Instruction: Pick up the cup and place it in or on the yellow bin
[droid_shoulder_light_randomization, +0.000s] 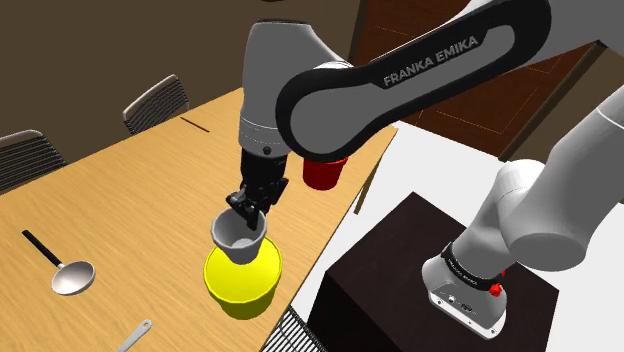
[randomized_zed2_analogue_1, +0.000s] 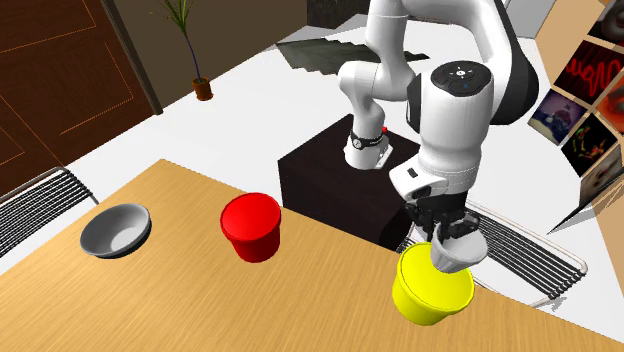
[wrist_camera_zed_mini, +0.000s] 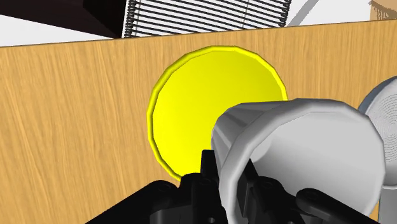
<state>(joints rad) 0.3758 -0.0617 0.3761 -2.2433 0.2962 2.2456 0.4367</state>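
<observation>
Jaws clamped on rim of grey cup (droid_shoulder_light_randomization: 238, 236), cup hanging right over yellow bin (droid_shoulder_light_randomization: 243, 283) on wood table (droid_shoulder_light_randomization: 120, 200)

A wooden table (droid_shoulder_light_randomization: 120, 200) lay under the gripper (droid_shoulder_light_randomization: 246, 205). A dark chair (droid_shoulder_light_randomization: 155, 102) stood at the table's edge, well apart from the gripper. A wire-backed chair (randomized_zed2_analogue_1: 535, 258) stood just beside it. The floor (randomized_zed2_analogue_1: 250, 100) was white. Far off, a potted plant (randomized_zed2_analogue_1: 203, 88) stood near a brown wall (randomized_zed2_analogue_1: 60, 70).
</observation>
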